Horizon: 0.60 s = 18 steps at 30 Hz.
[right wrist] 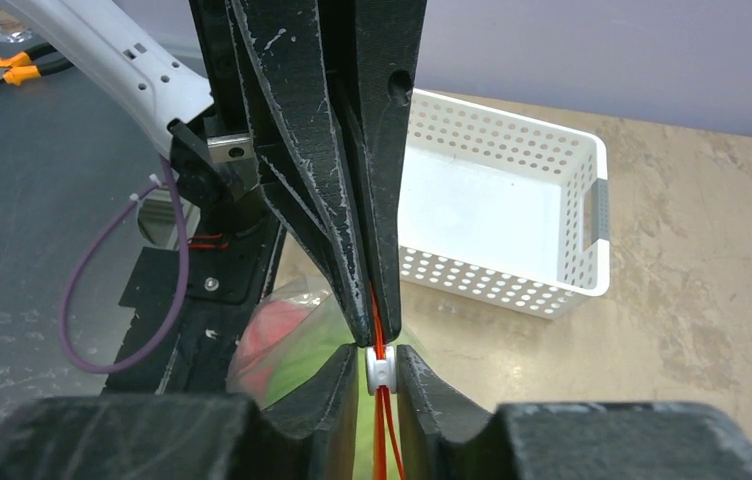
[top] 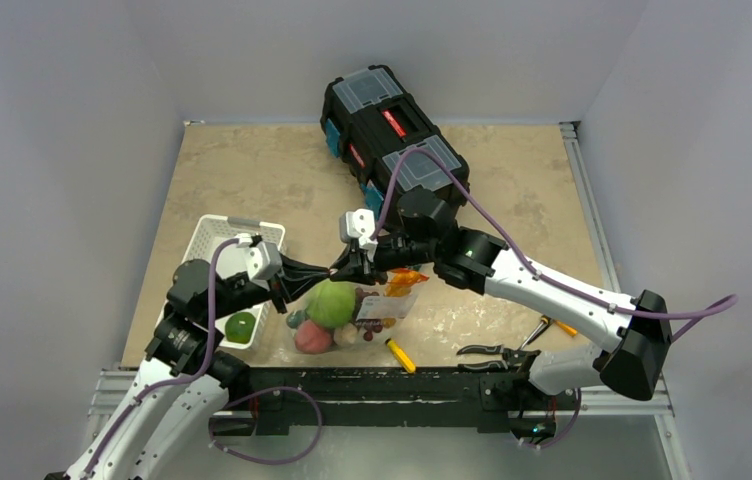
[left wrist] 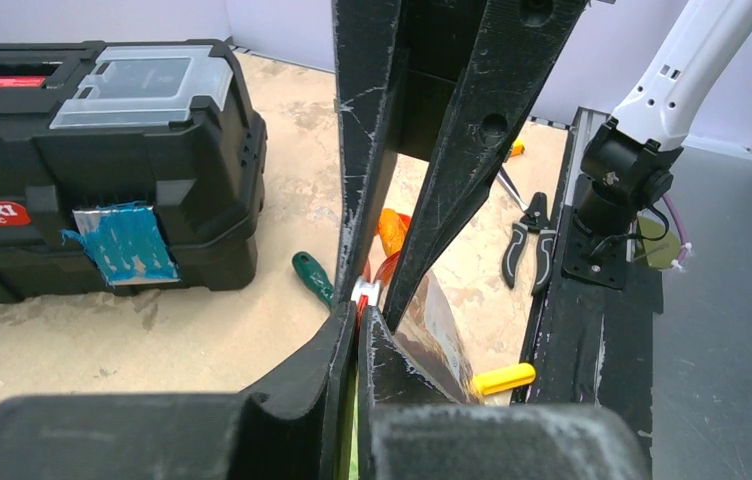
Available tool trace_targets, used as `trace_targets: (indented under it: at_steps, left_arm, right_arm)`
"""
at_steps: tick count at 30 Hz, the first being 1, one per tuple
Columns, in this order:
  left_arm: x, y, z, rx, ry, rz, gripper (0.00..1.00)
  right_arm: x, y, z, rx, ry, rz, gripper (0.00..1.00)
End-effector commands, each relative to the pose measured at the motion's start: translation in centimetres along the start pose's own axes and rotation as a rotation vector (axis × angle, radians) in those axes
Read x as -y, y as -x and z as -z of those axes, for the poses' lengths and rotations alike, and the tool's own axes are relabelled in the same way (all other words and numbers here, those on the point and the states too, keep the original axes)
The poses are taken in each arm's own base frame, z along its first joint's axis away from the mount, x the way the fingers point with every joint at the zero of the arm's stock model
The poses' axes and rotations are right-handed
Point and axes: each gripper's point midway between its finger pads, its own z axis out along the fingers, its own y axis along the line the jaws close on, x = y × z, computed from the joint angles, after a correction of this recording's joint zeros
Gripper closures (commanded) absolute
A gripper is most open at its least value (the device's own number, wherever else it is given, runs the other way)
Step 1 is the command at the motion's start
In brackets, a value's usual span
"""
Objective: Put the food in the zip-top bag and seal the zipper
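1. The bench (top: 252,170) carries all items; both arms are bolted at its near edge.
2. A black toolbox (top: 392,125) stands at the far side, lid closed, set at an angle.
3. A white slotted basket (top: 214,238) sits at the left. A green round fruit (top: 240,327) shows at its near end, partly hidden by the left arm.
4. The zip-top bag (top: 377,308) lies at the near centre, between basket and right arm, mouth facing away from the arm bases. Inside it: a pale green cabbage (top: 330,303), a pink peach (top: 312,338), purple grapes (top: 372,325) and orange carrots (top: 407,280) next to the mouth.
5. Pliers (top: 487,350) lie near the right arm's base, well apart from the bag.
6. A yellow screwdriver handle (top: 400,355) lies just beside the bag's near edge.
7. The left pincer (left wrist: 357,322) is closed flat on the zipper (right wrist: 376,318), lifting the orange-red strip.
8. The right pincer (right wrist: 380,368) meets it tip to tip, jaws narrow and clamped on the white tab (right wrist: 379,368) of the zipper.
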Motion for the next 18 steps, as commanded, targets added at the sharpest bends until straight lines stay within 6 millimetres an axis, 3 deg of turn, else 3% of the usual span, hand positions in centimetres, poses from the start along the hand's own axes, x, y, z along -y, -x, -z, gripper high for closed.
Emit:
trace_targets:
  at_steps: [1,5,18]
  left_arm:
    - [0.5,2.4,0.1,0.087,-0.021,-0.061,1.0]
    - [0.4,2.9,0.1,0.103,-0.015,-0.066,1.0]
    - [-1.0,4.5,3.0,0.057,0.189,-0.045,1.0]
  right_arm:
    - [0.4,1.4,0.5,0.02,-0.024,0.029,0.86]
    - [0.5,1.6,0.5,0.026,-0.027,0.035,1.0]
    - [0.8,1.7,1.6,0.05,-0.09,0.062,1.0]
